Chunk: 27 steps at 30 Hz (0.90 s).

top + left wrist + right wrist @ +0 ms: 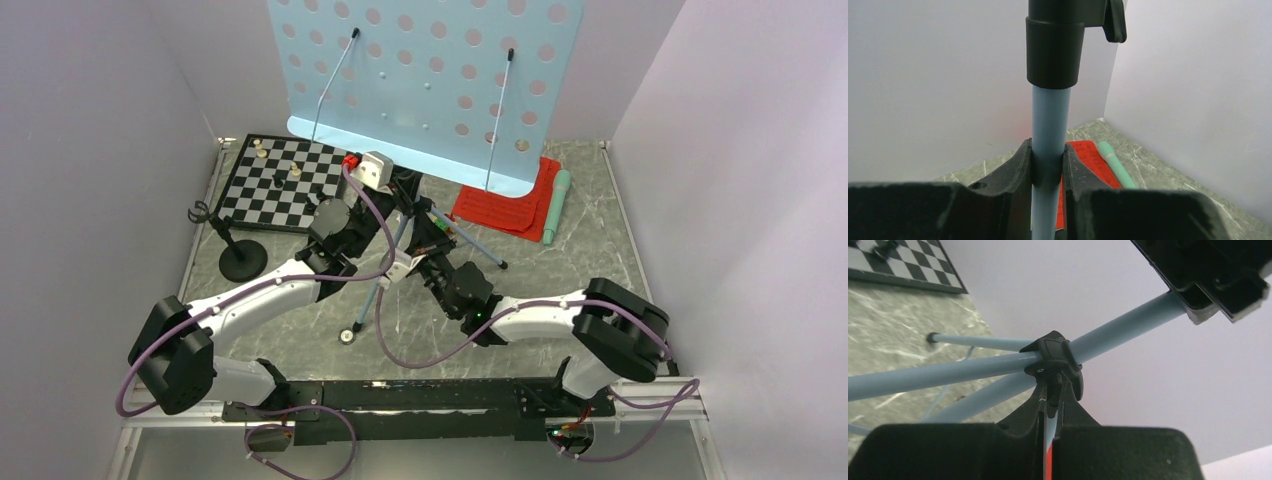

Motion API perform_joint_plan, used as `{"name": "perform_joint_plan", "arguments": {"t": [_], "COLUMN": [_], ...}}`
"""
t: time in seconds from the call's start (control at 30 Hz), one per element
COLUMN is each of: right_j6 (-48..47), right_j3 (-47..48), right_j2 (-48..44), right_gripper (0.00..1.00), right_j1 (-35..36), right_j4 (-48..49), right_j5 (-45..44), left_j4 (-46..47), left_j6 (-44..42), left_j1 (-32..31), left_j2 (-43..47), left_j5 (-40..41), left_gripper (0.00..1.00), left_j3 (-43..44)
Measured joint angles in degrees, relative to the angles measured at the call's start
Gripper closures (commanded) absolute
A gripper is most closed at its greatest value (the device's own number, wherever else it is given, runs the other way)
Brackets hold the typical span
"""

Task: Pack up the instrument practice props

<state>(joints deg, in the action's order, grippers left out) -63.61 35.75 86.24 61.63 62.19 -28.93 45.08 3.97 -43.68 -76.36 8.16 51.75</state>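
Observation:
The light blue perforated music stand (430,80) stands on its tripod in the middle of the table. My left gripper (1048,165) is shut on its light blue pole (1050,115), just under a black collar (1055,45). My right gripper (1052,402) is shut on a small black lever hanging from the tripod's black hub (1053,360), where the legs meet. In the top view both grippers (400,200) (432,250) sit under the stand's desk. Red sheet-music pages (510,205) lie at the back right with the mint-green microphone (556,205) beside them. The black mic stand (242,262) is upright at the left.
A black-and-white chessboard (285,180) with a few pieces lies at the back left, next to the mic stand. Tripod legs (375,295) spread over the marbled table top (560,270). White walls enclose the left, back and right sides.

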Motion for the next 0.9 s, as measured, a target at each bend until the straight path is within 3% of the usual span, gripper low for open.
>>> {"name": "perform_joint_plan", "arguments": {"t": [0.27,0.3,0.4,0.47,0.53,0.73,0.9], "right_j6": [-13.22,-13.57,-12.04,-8.46,-3.87,15.63,36.50], "right_j3": [-1.09,-1.09,-0.59,-0.13,-0.11,2.51,6.05], "right_j2": [5.60,5.68,5.27,3.58,1.16,-11.02,-22.03], "right_gripper": [0.98,0.89,0.50,0.32,0.20,0.07,0.05], "right_j1": [1.22,1.27,1.46,1.77,1.95,2.27,2.82], "right_j4": [10.84,11.04,9.49,4.48,-1.81,-24.76,-43.34], "right_j5": [-2.10,-2.14,-2.89,-5.55,-7.91,-8.94,-2.43], "left_j4": [0.00,0.00,0.02,0.04,0.02,0.13,0.33], "left_j6": [0.15,0.13,0.13,0.13,0.13,0.13,0.09], "left_j1": [-0.02,-0.02,-0.02,-0.02,-0.02,-0.02,-0.02], "left_j2": [-0.02,-0.02,-0.02,-0.02,-0.02,-0.15,-0.52], "left_j5": [-0.37,-0.35,-0.35,-0.31,-0.26,-0.17,-0.13], "left_gripper": [1.00,1.00,1.00,1.00,1.00,1.00,1.00], "left_j3": [0.00,0.00,0.00,0.00,0.00,0.02,0.22]}}
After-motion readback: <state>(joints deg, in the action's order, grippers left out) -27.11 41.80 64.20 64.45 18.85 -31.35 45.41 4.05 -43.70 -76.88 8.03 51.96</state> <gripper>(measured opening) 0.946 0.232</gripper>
